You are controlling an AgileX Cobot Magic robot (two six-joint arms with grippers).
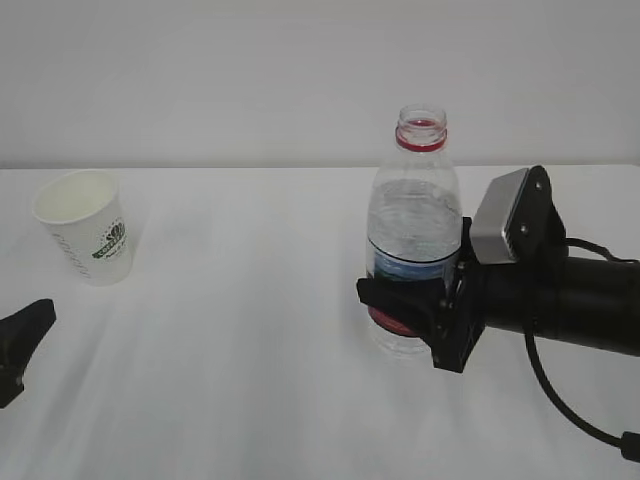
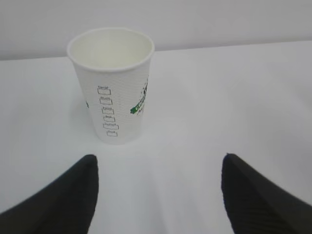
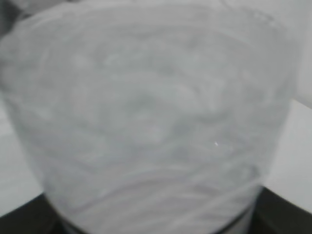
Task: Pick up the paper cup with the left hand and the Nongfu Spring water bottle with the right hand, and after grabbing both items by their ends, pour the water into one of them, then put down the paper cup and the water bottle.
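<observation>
Exterior view: black right gripper (image 1: 405, 305) clamps ribbed clear bottle (image 1: 414, 215).

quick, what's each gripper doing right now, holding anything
left gripper: open, empty, short of the paper cup.
right gripper: closed around the lower body of the Nongfu Spring water bottle, which is held upright just above the table.

White table (image 1: 250, 400) against a plain pale wall (image 1: 200, 70).

The paper cup (image 2: 112, 85) bears green print, seemingly too blurred to read.
</observation>
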